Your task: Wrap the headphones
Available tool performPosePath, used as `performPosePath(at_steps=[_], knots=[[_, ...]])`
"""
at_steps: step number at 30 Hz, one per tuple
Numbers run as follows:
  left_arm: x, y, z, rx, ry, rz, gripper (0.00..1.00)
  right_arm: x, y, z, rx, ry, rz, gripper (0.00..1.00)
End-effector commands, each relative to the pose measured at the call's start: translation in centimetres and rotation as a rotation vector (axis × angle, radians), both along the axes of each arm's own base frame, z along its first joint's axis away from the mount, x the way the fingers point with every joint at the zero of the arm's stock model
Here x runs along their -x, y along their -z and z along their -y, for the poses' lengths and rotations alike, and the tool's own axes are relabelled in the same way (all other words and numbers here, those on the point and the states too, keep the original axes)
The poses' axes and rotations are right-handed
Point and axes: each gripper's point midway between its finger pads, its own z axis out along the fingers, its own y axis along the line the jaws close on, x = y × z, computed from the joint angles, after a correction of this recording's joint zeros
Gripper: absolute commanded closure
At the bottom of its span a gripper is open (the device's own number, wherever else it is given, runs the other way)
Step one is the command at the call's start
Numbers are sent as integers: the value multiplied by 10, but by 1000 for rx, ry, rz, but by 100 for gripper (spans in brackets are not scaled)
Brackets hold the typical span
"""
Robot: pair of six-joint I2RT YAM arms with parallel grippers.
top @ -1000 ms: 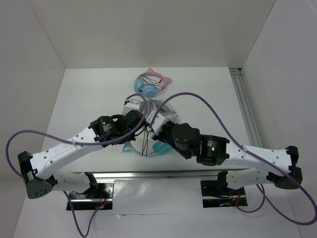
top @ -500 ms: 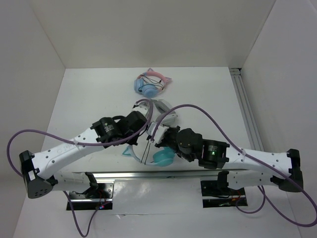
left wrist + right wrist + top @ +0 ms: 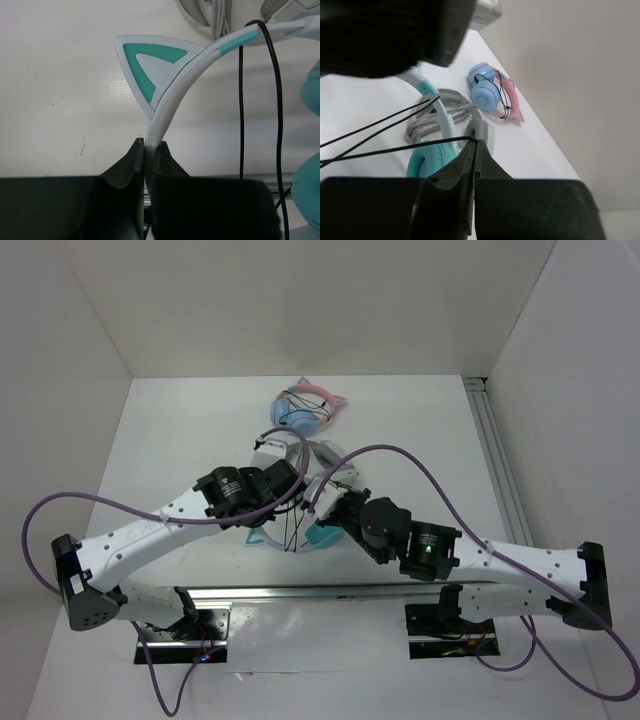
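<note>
The teal headphones point(image 3: 322, 537) lie between both arms near the table's front. In the left wrist view the white headband point(image 3: 176, 90) carries a teal cat ear point(image 3: 150, 65), and the thin black cable point(image 3: 241, 100) hangs beside it in loops. My left gripper point(image 3: 151, 146) is shut on the headband. My right gripper point(image 3: 475, 143) is shut on the black cable point(image 3: 395, 150), which runs off to the left past a teal ear cup point(image 3: 427, 156). In the top view the left gripper point(image 3: 283, 478) and right gripper point(image 3: 327, 508) sit close together over the headphones.
Grey-white headphones point(image 3: 325, 460) with a bundled grey cable lie just behind the teal pair. Blue-and-pink cat-ear headphones point(image 3: 305, 408) lie further back. White walls enclose the table, and a metal rail point(image 3: 495, 455) runs along the right side.
The right gripper has moved slightly right with the cable. The left arm has shifted slightly right, still holding the headband.
</note>
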Motion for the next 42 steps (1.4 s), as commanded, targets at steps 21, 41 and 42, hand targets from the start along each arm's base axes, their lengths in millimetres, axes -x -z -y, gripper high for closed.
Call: performPosePath(at_steps=[21, 41, 42], knots=[[23, -76, 20, 331, 116, 55, 100, -90, 5, 23, -481, 128, -157, 100], [21, -32, 34, 170, 202, -55, 100, -88, -6, 16, -501, 50, -119, 100], [20, -30, 39, 177, 232, -58, 100, -88, -10, 16, -508, 48, -113, 98]])
